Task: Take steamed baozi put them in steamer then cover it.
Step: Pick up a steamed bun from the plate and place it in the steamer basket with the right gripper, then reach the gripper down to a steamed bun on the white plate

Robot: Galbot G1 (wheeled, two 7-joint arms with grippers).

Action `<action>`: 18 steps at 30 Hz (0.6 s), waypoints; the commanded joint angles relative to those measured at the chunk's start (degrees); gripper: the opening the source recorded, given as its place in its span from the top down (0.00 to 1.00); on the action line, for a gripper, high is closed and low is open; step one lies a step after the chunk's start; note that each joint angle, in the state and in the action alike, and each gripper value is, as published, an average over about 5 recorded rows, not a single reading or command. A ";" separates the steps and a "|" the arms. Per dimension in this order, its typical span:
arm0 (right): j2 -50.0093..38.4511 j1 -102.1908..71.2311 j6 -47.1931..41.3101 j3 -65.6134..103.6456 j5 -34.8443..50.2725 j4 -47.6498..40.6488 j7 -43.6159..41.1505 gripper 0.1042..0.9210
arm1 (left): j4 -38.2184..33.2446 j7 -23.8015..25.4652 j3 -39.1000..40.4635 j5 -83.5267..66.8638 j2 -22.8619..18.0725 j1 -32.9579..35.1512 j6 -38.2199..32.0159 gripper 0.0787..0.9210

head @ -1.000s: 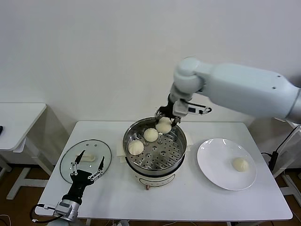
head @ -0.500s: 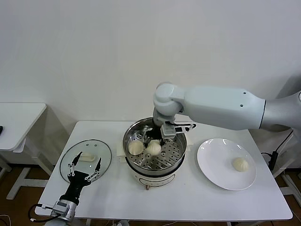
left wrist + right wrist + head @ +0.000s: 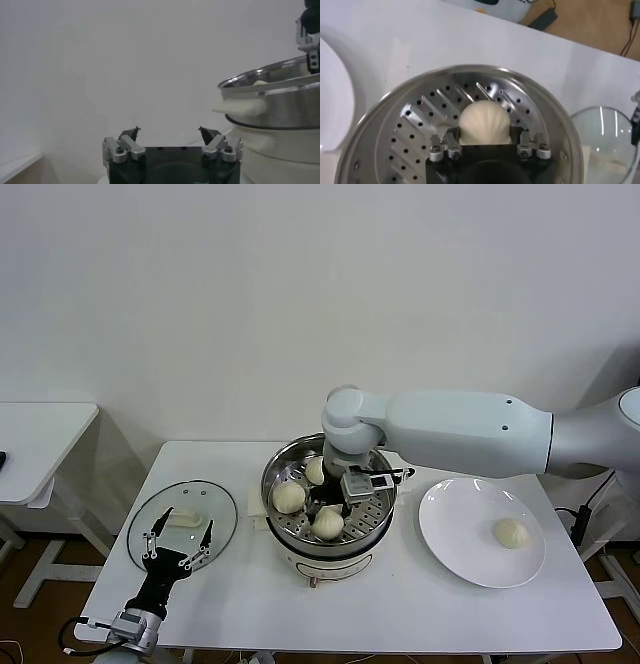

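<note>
The steamer [image 3: 336, 548] stands mid-table. Two baozi lie on its perforated tray, one at the left [image 3: 289, 497] and one at the back [image 3: 314, 470]. My right gripper [image 3: 329, 512] is down inside the steamer, shut on a third baozi [image 3: 328, 524] near the tray's front. In the right wrist view this baozi [image 3: 484, 121] sits between the fingers [image 3: 451, 144], low over the tray [image 3: 415, 131]. A fourth baozi [image 3: 511, 532] lies on the white plate [image 3: 460, 524]. My left gripper [image 3: 180, 536] is open and empty at the front left, over the glass lid [image 3: 215, 504].
The glass lid with its white handle [image 3: 186, 519] lies flat left of the steamer. The left wrist view shows the open left gripper [image 3: 169, 133] and the steamer's side [image 3: 272, 97] with a white handle. A side table [image 3: 40, 434] stands at the far left.
My right gripper has carried the baozi from above the steamer's back rim down into the steamer, toward the tray's front. The left arm has hardly moved.
</note>
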 commanded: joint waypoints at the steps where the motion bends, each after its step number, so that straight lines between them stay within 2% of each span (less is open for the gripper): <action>1: 0.57 -0.66 -1.15 -0.32 -0.14 0.95 -0.77 0.31 | 0.04 0.07 -0.32 -0.02 -0.04 0.13 -0.08 0.12; 4: 0.39 -0.28 -2.10 -0.28 0.32 1.45 -0.89 0.30 | 0.02 0.13 -0.55 -0.02 -0.07 0.21 -0.12 0.12; 10: -2.68 3.29 -3.43 -0.34 4.67 3.16 -1.53 0.16 | -0.34 0.01 -0.26 0.01 -0.25 0.24 -0.05 0.12; 18: -15.58 13.84 -5.84 -0.80 15.46 4.93 -5.92 0.12 | -1.66 -0.25 0.16 0.18 -0.64 1.13 -0.07 0.12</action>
